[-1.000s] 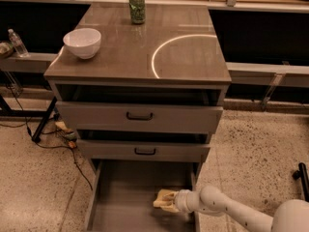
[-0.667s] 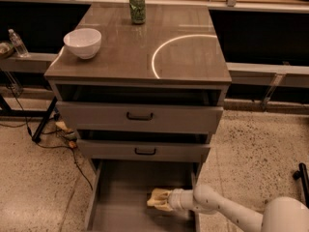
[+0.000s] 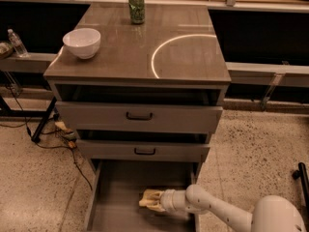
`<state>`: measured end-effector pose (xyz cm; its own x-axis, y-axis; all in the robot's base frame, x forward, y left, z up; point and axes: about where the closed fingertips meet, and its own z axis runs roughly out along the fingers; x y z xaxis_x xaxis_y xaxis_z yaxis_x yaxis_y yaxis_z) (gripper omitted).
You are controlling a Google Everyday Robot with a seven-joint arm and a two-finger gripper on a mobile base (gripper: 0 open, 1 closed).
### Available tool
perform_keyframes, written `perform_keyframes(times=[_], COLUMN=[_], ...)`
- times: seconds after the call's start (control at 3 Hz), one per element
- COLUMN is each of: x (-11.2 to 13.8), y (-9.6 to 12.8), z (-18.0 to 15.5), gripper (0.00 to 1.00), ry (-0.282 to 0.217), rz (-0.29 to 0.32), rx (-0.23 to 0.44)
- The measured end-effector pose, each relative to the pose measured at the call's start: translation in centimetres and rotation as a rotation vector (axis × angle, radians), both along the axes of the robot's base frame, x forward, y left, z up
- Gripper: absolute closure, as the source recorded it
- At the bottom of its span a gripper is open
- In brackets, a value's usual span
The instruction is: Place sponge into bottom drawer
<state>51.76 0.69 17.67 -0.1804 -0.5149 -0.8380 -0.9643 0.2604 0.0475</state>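
Gripper point(image 3: 155, 200) is sitting low inside the bottom drawer point(image 3: 116, 187), right of centre, pointing left; fingers are opening, letting go of the sponge point(image 3: 147, 200); sponge is at the gripper tip over the drawer floor, toward the front half of the tray; can't tell whether it's touching the floor. White arm point(image 3: 218, 210) is reaching in from the lower right, crossing over the drawer's right wall. Bottom drawer is standing pulled out well past the two above it; middle drawer point(image 3: 145, 151) and top drawer point(image 3: 139, 116) are each sitting slightly ajar, black handles facing out. On the cabinet top point(image 3: 188, 62): white bowl point(image 3: 82, 42) is sitting at the left edge; green can point(image 3: 137, 7) is standing upright at the back. Cables point(image 3: 62, 135) are lying on the floor left of the cabinet.
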Motion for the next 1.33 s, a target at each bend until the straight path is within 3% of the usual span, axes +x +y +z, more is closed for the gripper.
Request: perform_keyframes(times=[0.67, 1.0, 1.33], x=[-0.5, -1.4, -3.1], y=[0.9, -1.8, -6.6], z=[0.0, 2.9, 6.8], gripper=[0.00, 0.00, 0.00], ry=[0.023, 0.013, -0.006], rz=[-0.013, -0.095, -0.186], rx=[0.025, 0.059, 0.065])
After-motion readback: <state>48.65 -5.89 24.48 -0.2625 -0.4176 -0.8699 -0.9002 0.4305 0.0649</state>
